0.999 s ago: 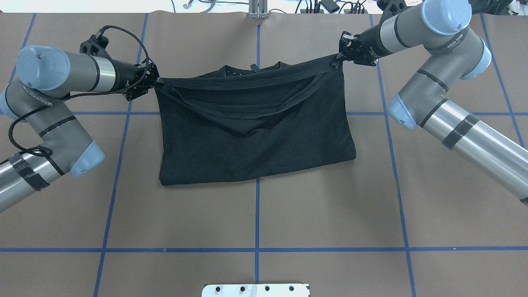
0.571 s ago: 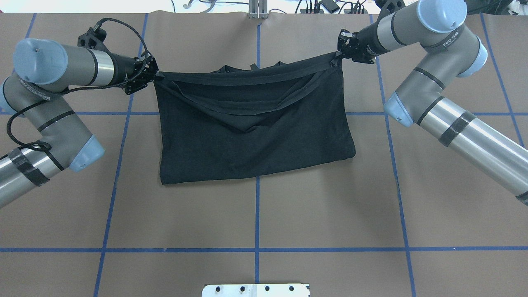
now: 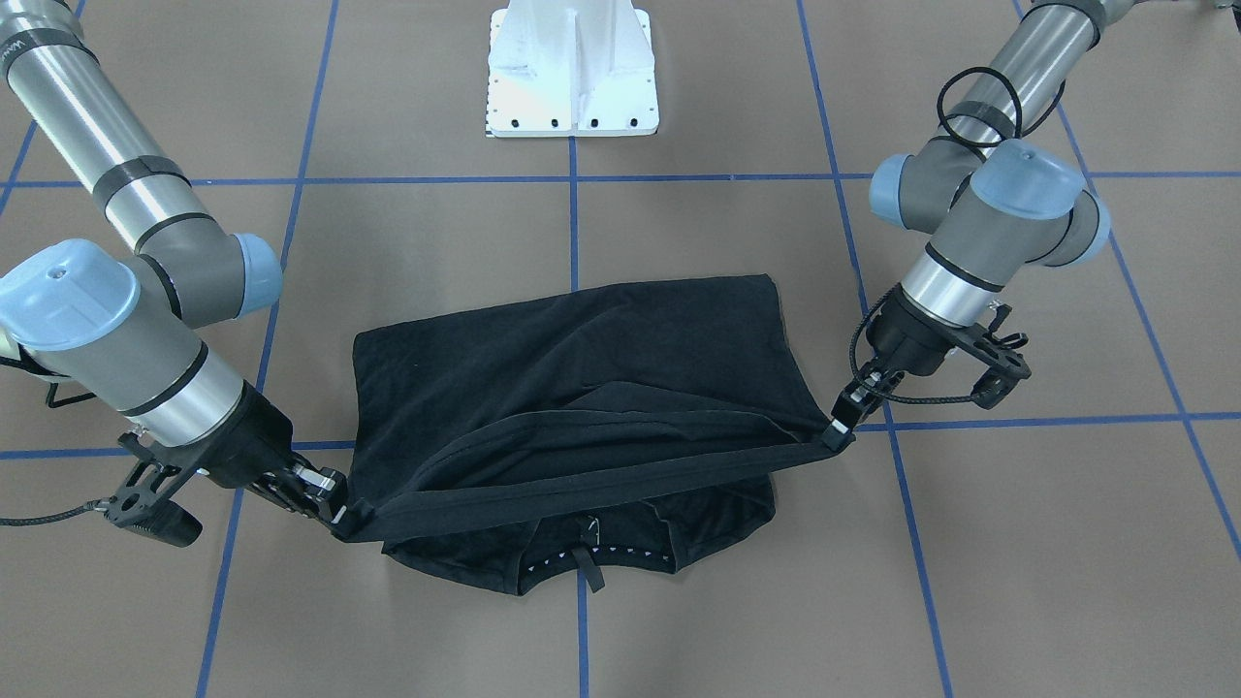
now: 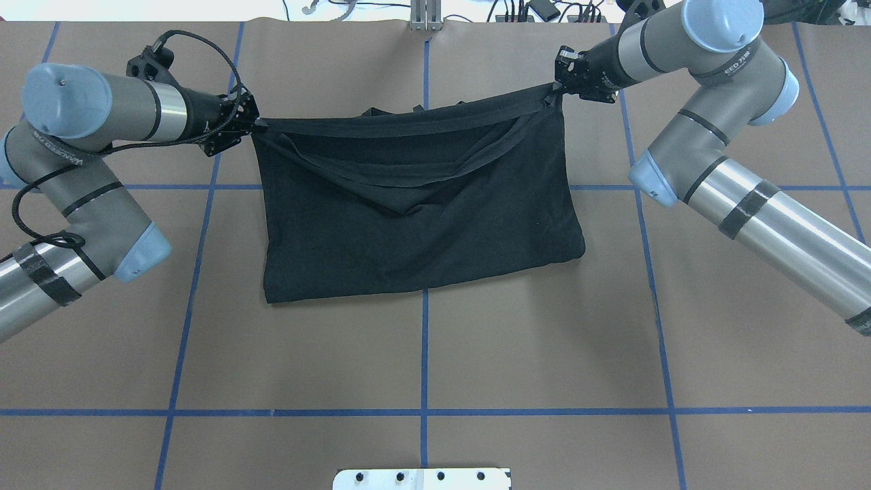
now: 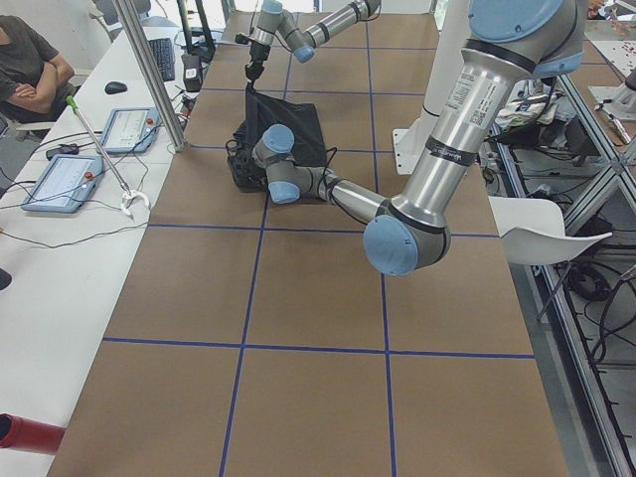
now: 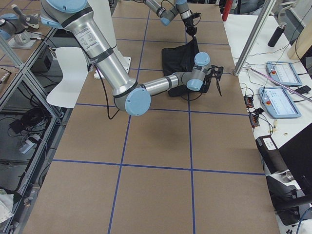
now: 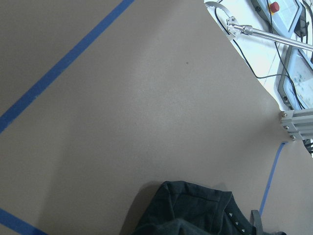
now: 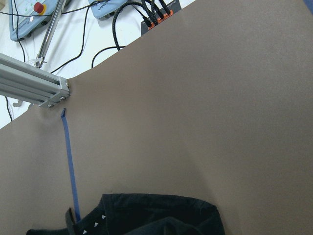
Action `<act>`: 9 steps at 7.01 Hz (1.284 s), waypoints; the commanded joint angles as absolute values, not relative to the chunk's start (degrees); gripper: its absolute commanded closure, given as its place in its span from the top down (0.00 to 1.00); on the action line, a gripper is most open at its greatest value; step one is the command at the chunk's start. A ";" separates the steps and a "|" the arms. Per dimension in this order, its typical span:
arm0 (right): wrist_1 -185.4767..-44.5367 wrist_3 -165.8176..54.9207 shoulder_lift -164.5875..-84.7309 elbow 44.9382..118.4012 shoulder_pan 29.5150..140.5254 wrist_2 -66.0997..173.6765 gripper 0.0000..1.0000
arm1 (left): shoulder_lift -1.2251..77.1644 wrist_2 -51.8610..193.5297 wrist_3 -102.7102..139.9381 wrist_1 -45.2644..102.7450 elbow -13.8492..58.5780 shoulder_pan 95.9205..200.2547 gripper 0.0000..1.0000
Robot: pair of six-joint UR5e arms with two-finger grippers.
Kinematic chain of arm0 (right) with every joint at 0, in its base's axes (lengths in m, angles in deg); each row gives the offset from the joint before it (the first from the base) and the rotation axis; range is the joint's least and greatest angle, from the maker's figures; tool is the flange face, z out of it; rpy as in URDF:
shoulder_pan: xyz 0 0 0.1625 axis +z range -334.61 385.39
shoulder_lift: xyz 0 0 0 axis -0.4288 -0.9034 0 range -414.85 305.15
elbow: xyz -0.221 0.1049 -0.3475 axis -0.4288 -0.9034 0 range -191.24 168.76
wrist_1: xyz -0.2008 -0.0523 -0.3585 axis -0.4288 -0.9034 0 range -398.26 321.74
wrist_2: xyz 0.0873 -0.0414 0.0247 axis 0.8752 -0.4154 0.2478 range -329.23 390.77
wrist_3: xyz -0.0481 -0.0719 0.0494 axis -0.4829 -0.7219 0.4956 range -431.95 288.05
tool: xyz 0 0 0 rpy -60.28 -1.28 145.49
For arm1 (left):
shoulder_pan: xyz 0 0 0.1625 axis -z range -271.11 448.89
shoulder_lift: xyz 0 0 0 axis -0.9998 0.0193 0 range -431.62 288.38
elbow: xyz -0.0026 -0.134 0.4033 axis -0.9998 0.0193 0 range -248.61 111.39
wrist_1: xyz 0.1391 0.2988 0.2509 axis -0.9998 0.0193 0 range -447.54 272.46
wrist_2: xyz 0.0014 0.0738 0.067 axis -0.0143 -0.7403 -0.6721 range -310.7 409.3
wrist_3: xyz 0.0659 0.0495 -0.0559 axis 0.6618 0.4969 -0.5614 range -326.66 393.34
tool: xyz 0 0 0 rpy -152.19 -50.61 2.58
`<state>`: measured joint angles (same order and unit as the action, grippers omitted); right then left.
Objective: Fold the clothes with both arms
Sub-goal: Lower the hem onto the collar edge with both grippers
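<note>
A: What have the pincers got?

B: The left pincer (image 4: pixel 256 126) is clamped on one corner of the black T-shirt (image 4: pixel 422 224), at its hem. The right pincer (image 4: pixel 556 92) is clamped on the other corner. The hem band runs taut between them, raised off the tabletop (image 4: pixel 544 340).

A: And the rest of the shirt?

B: It is doubled over in the middle of the tabletop, on the far side from the robot's base. The held layer slopes down from the pincers to a fold that rests on the brown surface. A second hem edge sags in a curve under the taut one. In the front-facing view the collar (image 3: pixel 582 564) lies flat below the lifted hem, showing small white dots and a short tab.

A: Anything changed over the last second?

B: A little. Both pincers have carried the hem slightly farther from the robot, so less of the collar shows past it in the overhead view. The fold nearest the robot has crept the same way. The left arm (image 4: pixel 102 112) and right arm (image 4: pixel 687 41) have shifted with them, and both grips are unchanged.
</note>
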<state>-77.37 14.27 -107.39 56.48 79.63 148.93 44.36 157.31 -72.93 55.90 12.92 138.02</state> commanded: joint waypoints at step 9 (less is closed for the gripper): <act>-77.37 14.62 -104.60 53.71 79.53 148.62 0.00 | 48.60 156.18 -73.00 56.43 9.09 138.11 0.00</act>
<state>-77.37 14.52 -105.04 53.45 79.59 148.30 47.54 156.05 -72.72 56.40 8.99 138.11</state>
